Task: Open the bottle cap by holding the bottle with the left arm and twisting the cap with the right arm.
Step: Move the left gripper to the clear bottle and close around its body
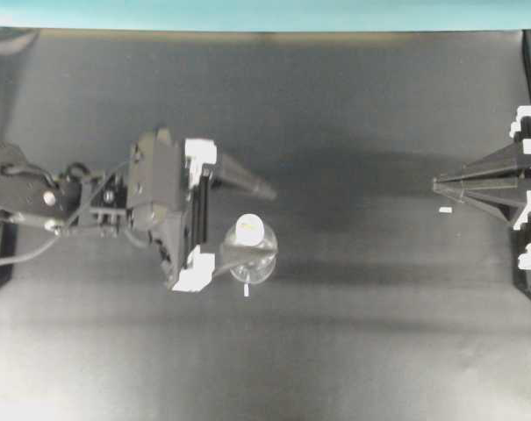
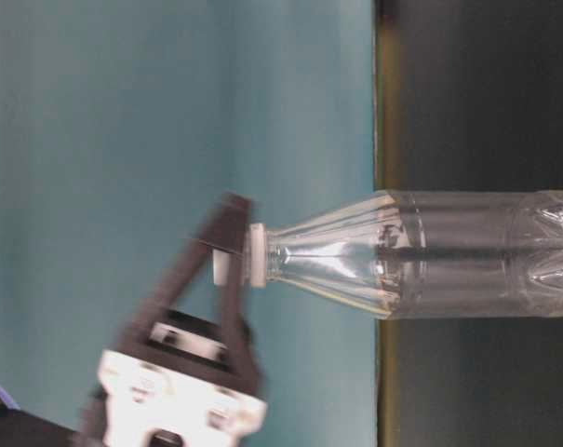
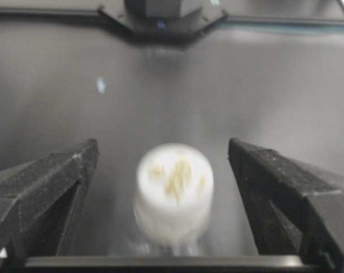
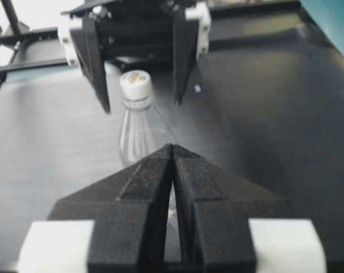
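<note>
Left gripper (image 1: 252, 219) spread wide around upright bottle (image 1: 254, 254), untouched; right gripper (image 1: 436, 184) clenched, empty, well apart.

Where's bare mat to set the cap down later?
Free: the mat between the bottle and the right gripper, and the strip below both. Crowded: the left gripper, whose fingers flank the bottle cap.

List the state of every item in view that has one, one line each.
bottle: upright on the table, cap on, not gripped.
bottle cap: white, on the bottle's neck, sitting between the left fingers without contact.
left gripper: open, fingers either side of the cap.
right gripper: shut, empty, apart from the bottle at the table's right side.
</note>
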### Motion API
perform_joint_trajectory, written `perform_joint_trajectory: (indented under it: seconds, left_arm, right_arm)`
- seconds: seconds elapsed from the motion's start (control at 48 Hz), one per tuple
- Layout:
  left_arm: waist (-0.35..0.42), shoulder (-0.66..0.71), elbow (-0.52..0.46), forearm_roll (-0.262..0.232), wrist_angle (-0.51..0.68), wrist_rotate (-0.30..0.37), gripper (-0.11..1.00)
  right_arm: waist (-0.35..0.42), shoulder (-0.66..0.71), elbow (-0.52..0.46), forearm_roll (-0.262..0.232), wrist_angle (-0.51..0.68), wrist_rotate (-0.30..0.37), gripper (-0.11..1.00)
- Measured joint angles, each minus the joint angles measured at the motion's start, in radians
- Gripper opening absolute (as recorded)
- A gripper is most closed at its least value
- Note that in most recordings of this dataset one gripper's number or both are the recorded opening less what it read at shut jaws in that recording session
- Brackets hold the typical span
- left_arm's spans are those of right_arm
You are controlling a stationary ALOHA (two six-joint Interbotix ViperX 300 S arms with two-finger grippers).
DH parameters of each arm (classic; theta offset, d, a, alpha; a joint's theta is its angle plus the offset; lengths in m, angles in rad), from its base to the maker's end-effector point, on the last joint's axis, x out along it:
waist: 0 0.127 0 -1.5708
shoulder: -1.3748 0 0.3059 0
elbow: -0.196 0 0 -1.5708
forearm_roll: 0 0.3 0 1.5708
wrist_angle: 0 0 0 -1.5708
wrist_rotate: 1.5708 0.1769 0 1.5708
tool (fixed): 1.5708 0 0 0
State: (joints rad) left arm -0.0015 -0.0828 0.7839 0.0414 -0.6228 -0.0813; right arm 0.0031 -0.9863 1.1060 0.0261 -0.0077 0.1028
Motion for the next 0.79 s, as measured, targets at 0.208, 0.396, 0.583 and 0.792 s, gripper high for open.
perform_joint_trajectory:
  seconds: [0.208,0.396,0.583,0.792]
  left_arm:
    - [0.0,0.098,0.06,0.0,-0.052,-0.015,0.99]
    - [0.006,0.199,0.058,0.0,-0.094,-0.031,0.99]
    - [0.0,0.259,0.049,0.0,-0.109,-0.035,0.99]
    - [-0.018,0.288,0.049,0.006,-0.107,-0.037,0.99]
  right_arm:
    - [-0.002,0.0,0.0,-0.002,0.015,0.021,0.0]
    - [-0.005,0.0,0.0,-0.002,0.023,0.058,0.0]
    - [-0.005,0.0,0.0,0.0,0.031,0.072,0.0]
    - [-0.006,0.0,0.0,-0.002,0.032,0.074,0.0]
